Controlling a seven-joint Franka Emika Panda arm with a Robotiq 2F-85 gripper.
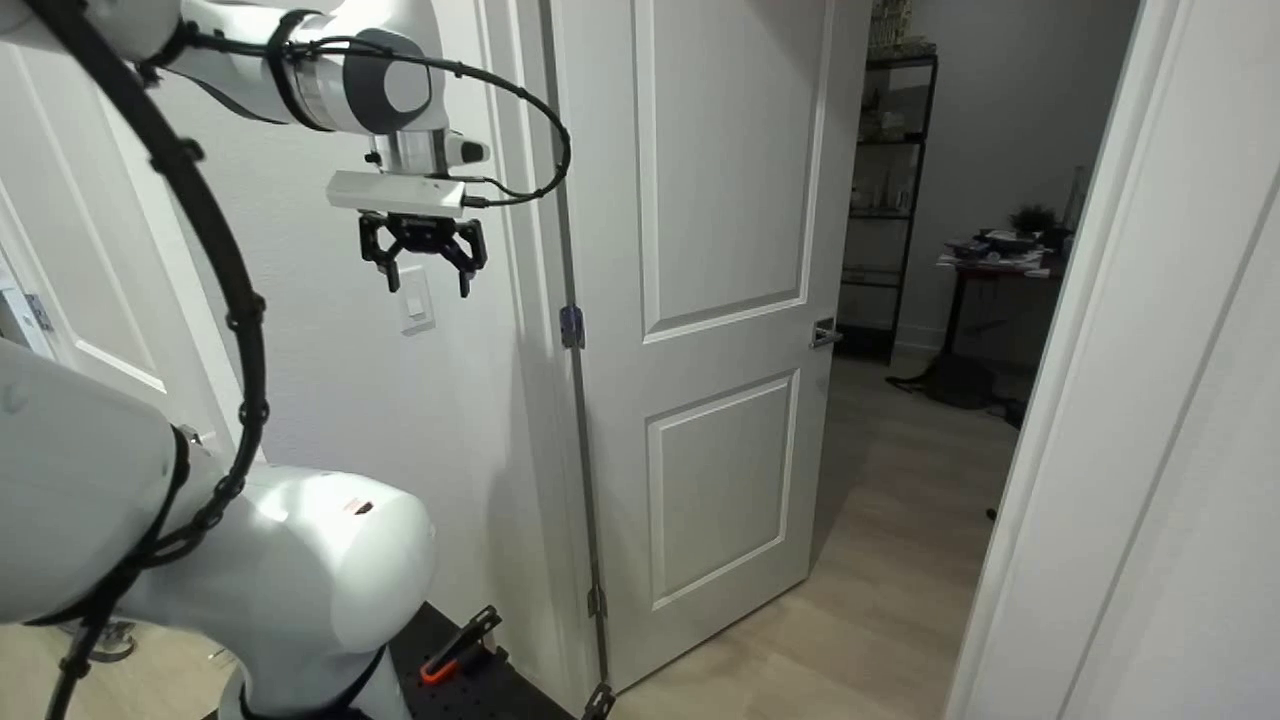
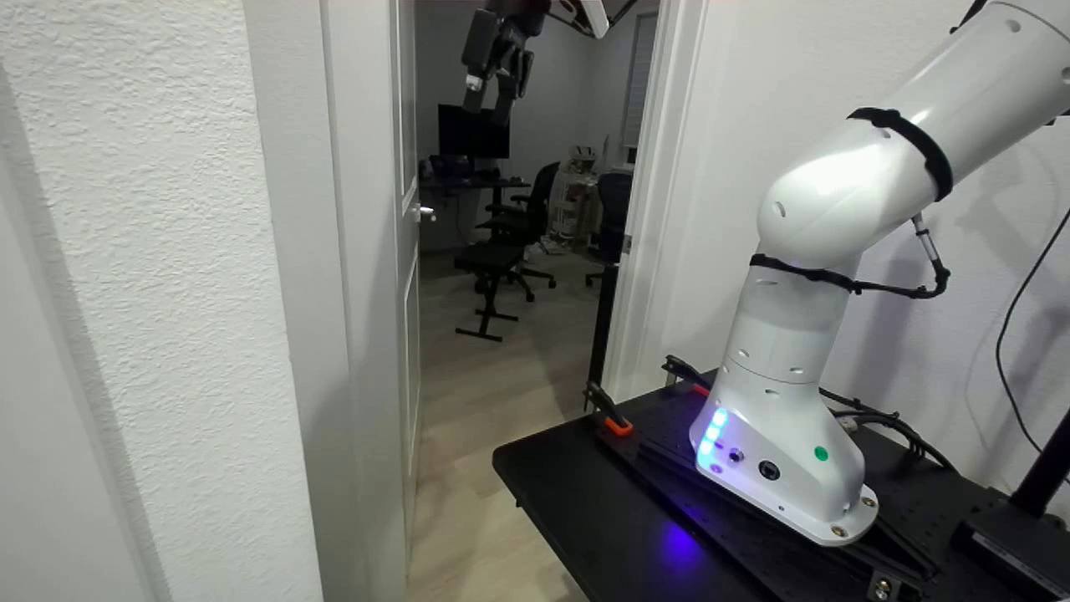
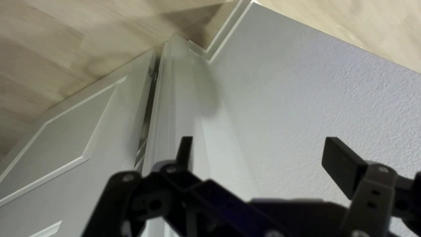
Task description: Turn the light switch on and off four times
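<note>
The light switch (image 1: 416, 303) is a white rocker in a plate on the wall, left of the door frame. It shows only in an exterior view, just below the fingers; the wrist view does not show it. My gripper (image 1: 429, 287) points down in front of the wall, its black fingers spread wide. From this angle one fingertip overlaps the plate's upper edge, but I cannot tell how far it stands from the wall. In the wrist view the gripper (image 3: 258, 144) is open, with bare wall behind the gap. The gripper (image 2: 487, 109) also hangs at the top of an exterior view.
A white door (image 1: 740, 360) stands ajar beside the switch, with a lever handle (image 1: 825, 333). Its frame and the wall (image 3: 312, 108) lie close to the fingers. The arm's base sits on a black table (image 2: 585, 502) with clamps. Beyond the doorway is a dim room with a chair (image 2: 527, 209).
</note>
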